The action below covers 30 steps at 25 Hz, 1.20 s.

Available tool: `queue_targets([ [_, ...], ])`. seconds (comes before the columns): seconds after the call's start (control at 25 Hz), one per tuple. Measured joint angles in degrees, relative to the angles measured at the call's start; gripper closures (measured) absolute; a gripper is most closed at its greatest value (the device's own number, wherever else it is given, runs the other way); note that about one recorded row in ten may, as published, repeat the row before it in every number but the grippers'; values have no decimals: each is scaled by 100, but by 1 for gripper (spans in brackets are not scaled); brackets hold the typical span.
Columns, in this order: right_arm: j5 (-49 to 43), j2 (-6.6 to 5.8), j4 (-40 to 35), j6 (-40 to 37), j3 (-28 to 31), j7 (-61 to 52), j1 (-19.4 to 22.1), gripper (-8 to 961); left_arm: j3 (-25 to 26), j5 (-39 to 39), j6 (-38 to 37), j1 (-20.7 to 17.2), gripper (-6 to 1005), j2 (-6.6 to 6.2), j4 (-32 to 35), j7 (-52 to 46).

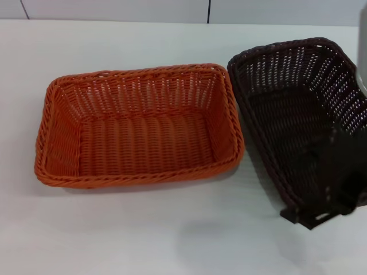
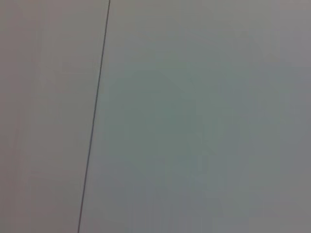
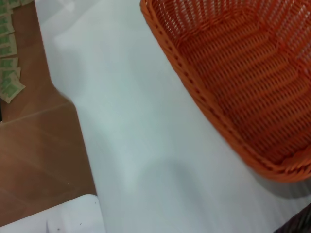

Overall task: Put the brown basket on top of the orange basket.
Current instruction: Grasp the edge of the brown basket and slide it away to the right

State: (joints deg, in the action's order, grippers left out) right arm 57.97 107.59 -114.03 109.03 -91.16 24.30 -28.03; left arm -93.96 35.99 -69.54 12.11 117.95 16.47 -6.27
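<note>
The orange basket (image 1: 137, 129) sits flat on the white table (image 1: 143, 240), left of centre, and nothing lies in it. It also shows in the right wrist view (image 3: 243, 73). To its right the brown basket (image 1: 292, 109) sits flat at an angle, its open side facing up and its left rim close to the orange rim. My right gripper (image 1: 312, 216) is over the brown basket's near edge at the lower right. A dark sliver of the brown basket (image 3: 297, 224) shows in the right wrist view. The left gripper is out of view.
The table's edge (image 3: 80, 141) drops to a brown floor (image 3: 34, 160) in the right wrist view. A wall with a dark seam (image 1: 209, 10) runs behind the table. The left wrist view holds only a plain grey surface with a thin dark line (image 2: 95, 116).
</note>
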Motion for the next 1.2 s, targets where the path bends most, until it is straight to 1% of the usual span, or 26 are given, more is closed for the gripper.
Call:
queue_targets([
  [0.12,-50,0,-235,18,-3,-2,214,178,3,4,5,-6,333,8,-22,33],
  [0.24,-236,17,-330,22,26,-3,303,179,51,4,6,-15,334,7,-60,35],
  [0.32,-465,49,-349,22,20,-4,372,179,112,5,8,-15,334,-1,-91,36],
  [0.56,-751,116,-338,17,-129,-1,494,182,207,1,62,22,334,-42,-169,38],
  [0.72,-931,162,-297,13,-185,10,570,183,303,-29,132,35,334,-55,-171,39],
  [0.88,-1296,205,-221,-2,-256,21,632,184,310,-38,153,37,334,-68,-171,39],
  [1.0,-1408,229,-98,-8,-327,21,654,185,309,-40,153,38,334,-70,-171,39],
  [1.2,-1844,293,198,-41,-731,31,672,187,308,-40,153,38,333,-71,-171,39],
])
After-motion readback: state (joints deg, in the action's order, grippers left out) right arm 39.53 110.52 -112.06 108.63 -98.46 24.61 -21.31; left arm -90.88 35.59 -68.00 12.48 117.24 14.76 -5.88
